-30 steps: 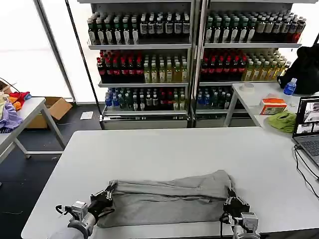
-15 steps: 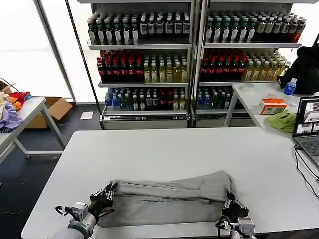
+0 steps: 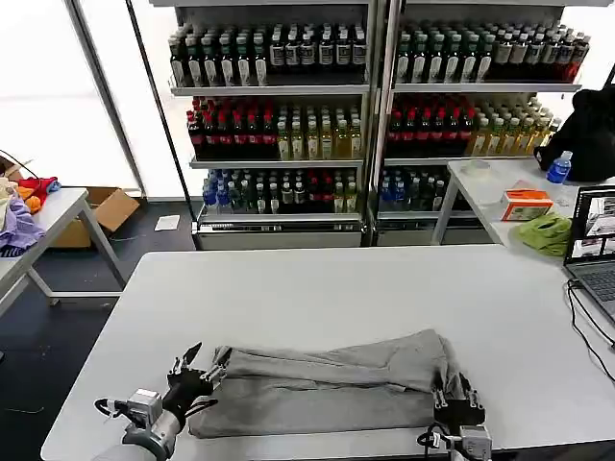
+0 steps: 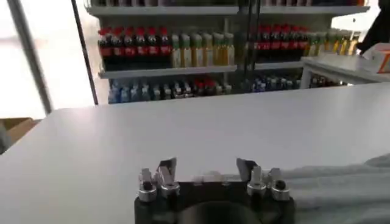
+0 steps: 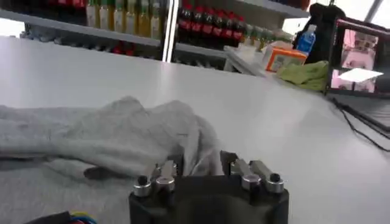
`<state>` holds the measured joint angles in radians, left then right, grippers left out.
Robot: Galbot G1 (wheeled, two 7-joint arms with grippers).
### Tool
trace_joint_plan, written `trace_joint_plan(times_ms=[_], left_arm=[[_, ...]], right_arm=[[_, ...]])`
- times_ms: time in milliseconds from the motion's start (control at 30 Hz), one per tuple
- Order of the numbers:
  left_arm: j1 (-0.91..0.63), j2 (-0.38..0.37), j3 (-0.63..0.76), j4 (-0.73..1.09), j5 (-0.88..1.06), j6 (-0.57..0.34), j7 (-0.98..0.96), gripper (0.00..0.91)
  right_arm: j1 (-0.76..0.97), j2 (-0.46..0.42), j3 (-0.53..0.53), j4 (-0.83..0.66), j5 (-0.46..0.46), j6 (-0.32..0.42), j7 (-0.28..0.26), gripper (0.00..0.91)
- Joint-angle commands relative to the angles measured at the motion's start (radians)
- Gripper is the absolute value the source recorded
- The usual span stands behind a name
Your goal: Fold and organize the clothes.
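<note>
Both arms are cut off by the head view's lower edge. The shirt (image 3: pixel 327 379) lies folded, its chest print and collar hidden. In the left wrist view the shirt (image 4: pixel 341 185) runs off the frame's edge. Bottle labels on the shelves (image 3: pixel 279 134) are too small to read.

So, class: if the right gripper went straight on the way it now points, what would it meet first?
Most likely the grey shirt: its bunched end lies directly ahead of the right gripper, whose jaws stand open. Depth is unclear, so the contact point is a guess.
</note>
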<state>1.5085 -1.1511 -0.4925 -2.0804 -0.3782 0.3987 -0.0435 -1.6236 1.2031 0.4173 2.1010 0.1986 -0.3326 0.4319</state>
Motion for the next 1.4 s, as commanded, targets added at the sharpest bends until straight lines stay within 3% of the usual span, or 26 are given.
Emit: trace_joint_plan(times_ms=[33, 367, 400, 600, 667, 700, 733, 800, 1400], left_arm=[[0.006, -0.099, -0.005, -0.022, 0.006, 0.010, -0.025, 0.907], [0.014, -0.193, 0.006, 0.042, 0.023, -0.007, -0.027, 0.907], [0.016, -0.194, 0.006, 0.048, 0.025, -0.007, -0.025, 0.836], [0.034, -0.201, 0.008, 0.058, 0.042, -0.016, -0.007, 0.796], [0.035, -0.204, 0.009, 0.063, 0.048, -0.015, 0.000, 0.665], [0.036, -0.205, 0.009, 0.066, 0.049, -0.013, 0.004, 0.232], [0.038, -0.207, 0.008, 0.072, 0.057, -0.015, 0.005, 0.030], [0.041, -0.206, 0.007, 0.081, 0.064, -0.020, 0.013, 0.000], [0.051, -0.201, -0.019, 0.111, 0.052, -0.041, 0.034, 0.000]], right_arm=[[-0.010, -0.010, 0.038, 0.175, 0.012, 0.010, 0.003, 0.907], [0.032, -0.024, 0.034, 0.157, 0.038, 0.002, 0.002, 0.907], [0.036, -0.027, 0.036, 0.157, 0.042, 0.001, 0.003, 0.907], [0.043, -0.029, 0.033, 0.150, 0.050, -0.001, 0.000, 0.907], [0.045, -0.029, 0.031, 0.149, 0.054, -0.002, 0.000, 0.907], [0.045, -0.029, 0.031, 0.149, 0.054, -0.002, 0.000, 0.907], [0.047, -0.030, 0.031, 0.150, 0.057, -0.003, 0.000, 0.907], [0.049, -0.031, 0.034, 0.152, 0.059, -0.004, 0.000, 0.907], [0.083, -0.041, 0.048, 0.153, 0.103, -0.037, 0.005, 0.907]])
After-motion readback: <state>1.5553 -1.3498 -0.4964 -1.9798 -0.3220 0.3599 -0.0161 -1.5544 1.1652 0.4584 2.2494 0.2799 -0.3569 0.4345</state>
